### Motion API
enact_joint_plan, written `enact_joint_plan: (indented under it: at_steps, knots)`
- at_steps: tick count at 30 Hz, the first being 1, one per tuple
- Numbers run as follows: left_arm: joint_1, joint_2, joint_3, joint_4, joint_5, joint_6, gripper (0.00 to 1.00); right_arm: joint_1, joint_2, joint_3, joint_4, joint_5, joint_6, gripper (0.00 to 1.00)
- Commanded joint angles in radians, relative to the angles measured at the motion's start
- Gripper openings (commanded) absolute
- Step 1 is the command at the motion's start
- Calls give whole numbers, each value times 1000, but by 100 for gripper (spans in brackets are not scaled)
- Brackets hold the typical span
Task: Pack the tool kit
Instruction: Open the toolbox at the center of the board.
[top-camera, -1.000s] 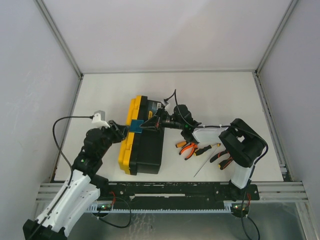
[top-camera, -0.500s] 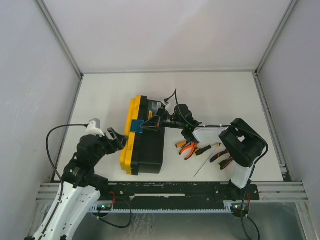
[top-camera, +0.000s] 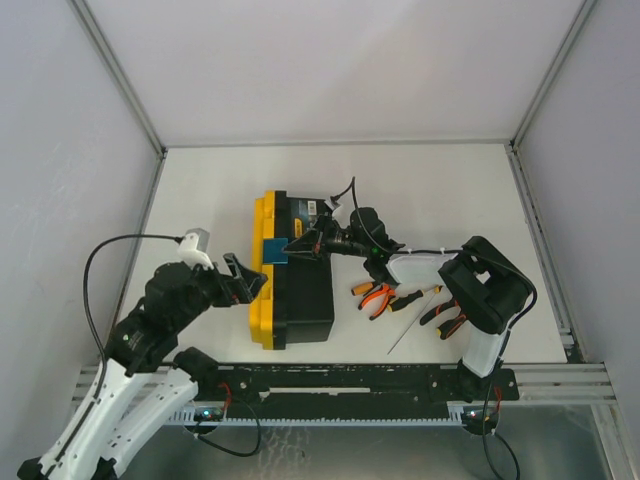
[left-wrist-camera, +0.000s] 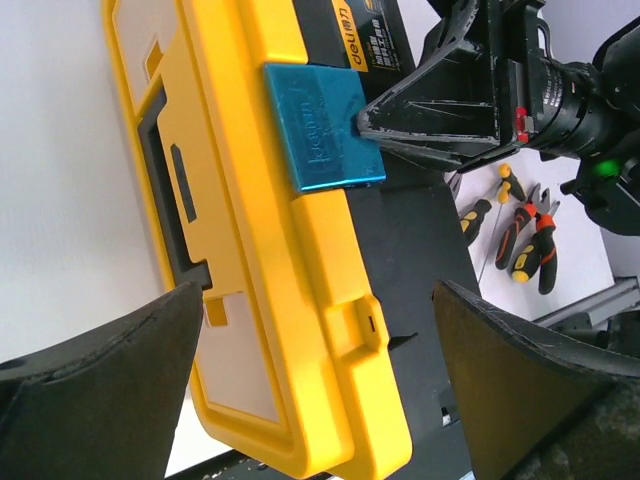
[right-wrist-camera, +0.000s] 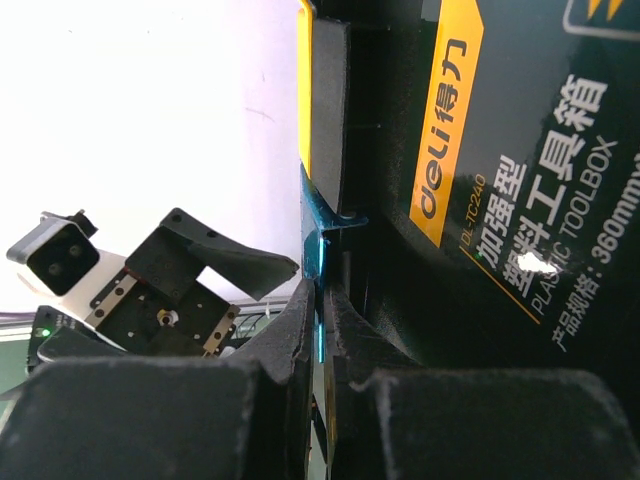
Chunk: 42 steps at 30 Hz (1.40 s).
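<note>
The tool kit's toolbox lies on its side mid-table, black body to the right, yellow lid to the left. A teal latch crosses the seam. My right gripper reaches in from the right and is shut on the teal latch, whose thin edge shows between the fingers. My left gripper stands open just left of the lid, holding nothing. In the left wrist view its fingers frame the yellow lid and the teal latch. Orange-handled pliers lie right of the box.
A screwdriver and a second pair of pliers lie on the white table beside the right arm's base. The same tools show in the left wrist view. The box's printed label faces the right wrist camera.
My left gripper has opened and drawn back from the latch area to the lid's left side. The toolbox has turned slightly and now lies straighter. The right gripper stays shut on the latch.
</note>
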<state>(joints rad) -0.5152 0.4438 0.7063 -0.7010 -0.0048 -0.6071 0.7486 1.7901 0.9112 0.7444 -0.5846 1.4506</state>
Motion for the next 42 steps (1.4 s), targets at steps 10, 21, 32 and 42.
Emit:
enact_joint_plan:
  at_steps: [10, 21, 32, 42]
  knots:
    - [-285, 244, 83, -31, -224, -34, 100, 5, -116, 57, 117, -1, -48, 0]
    - [-463, 433, 86, -55, -438, -75, 66, 23, -148, 57, 94, 3, -70, 0]
    - [-645, 710, 56, -45, -538, -128, 54, 20, -185, 58, 77, -16, -72, 0]
    - [-764, 904, 74, -42, -580, -136, 31, 7, -245, 162, 35, -116, -87, 0]
